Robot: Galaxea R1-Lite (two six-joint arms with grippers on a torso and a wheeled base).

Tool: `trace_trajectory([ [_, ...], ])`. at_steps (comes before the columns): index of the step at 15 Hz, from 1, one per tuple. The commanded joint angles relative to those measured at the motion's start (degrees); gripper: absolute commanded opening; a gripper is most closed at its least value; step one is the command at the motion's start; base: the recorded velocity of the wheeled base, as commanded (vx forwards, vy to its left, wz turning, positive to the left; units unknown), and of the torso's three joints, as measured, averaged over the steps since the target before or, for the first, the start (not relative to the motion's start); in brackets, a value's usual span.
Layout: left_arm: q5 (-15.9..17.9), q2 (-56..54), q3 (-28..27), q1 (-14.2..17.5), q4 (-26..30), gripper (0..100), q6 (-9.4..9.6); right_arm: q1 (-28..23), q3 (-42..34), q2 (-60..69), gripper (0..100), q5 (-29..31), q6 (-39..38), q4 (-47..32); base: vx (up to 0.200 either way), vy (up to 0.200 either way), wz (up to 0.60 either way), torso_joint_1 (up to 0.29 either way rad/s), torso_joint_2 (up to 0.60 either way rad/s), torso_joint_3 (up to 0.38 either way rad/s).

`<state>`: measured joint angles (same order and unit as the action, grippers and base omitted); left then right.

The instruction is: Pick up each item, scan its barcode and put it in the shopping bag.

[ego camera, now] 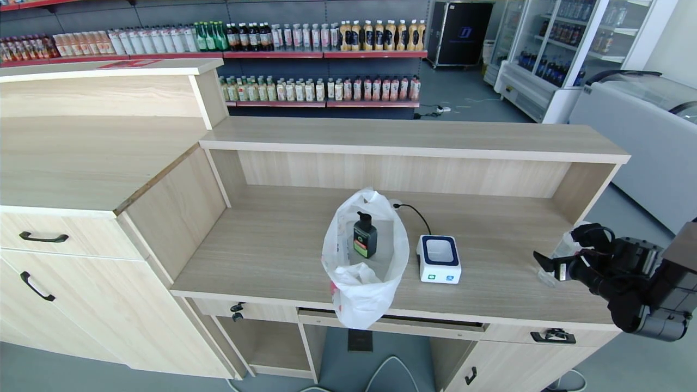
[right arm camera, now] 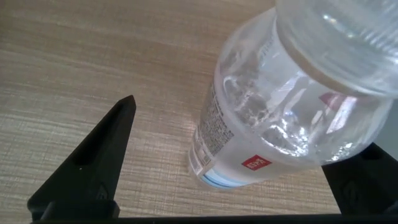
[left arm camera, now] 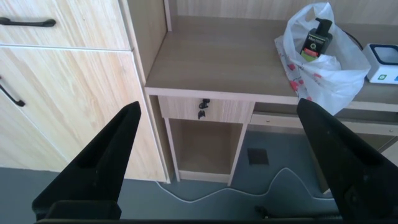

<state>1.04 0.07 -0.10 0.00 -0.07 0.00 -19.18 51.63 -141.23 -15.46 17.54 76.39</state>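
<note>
Bottle (right arm camera: 280, 106), seemingly ungripped, within spread right gripper (right arm camera: 249, 130)

Pump bottle (left arm camera: 315, 40) upright in shopping bag (left arm camera: 339, 78) on counter (left arm camera: 217, 59).

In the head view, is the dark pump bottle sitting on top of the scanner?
No: the pump bottle stands upright inside the white bag, and the scanner beside the bag has nothing on it.

The right tool (ego camera: 561, 255) is matte black, its fingers (right arm camera: 93, 168) wedge-shaped.
</note>
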Motion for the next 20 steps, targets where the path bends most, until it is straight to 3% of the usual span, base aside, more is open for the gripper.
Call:
trace_trajectory([
  [1,0.02,0.01,0.01,0.0,-0.01,100,0.0,0.02,0.84,-0.89,100,-0.01,0.04,-0.01,0.0,0.0,0.0,0.0,0.0,0.0],
  [7,0.02,0.01,0.01,0.0,-0.01,100,0.0,0.02,4.1,-2.39,100,-0.01,-0.05,-0.1,0.0,0.0,0.0,0.0,0.0,0.0],
  [8,0.02,0.01,0.01,0.0,-0.01,100,0.0,0.02,4.1,-2.56,0,-0.01,-0.05,-0.1,0.0,0.0,0.0,0.0,0.0,0.0],
  [20,0.02,0.01,0.01,0.0,-0.01,100,0.0,0.02,6.38,-3.0,0,0.08,-0.23,-0.1,0.0,0.0,0.0,0.0,0.0,0.0],
])
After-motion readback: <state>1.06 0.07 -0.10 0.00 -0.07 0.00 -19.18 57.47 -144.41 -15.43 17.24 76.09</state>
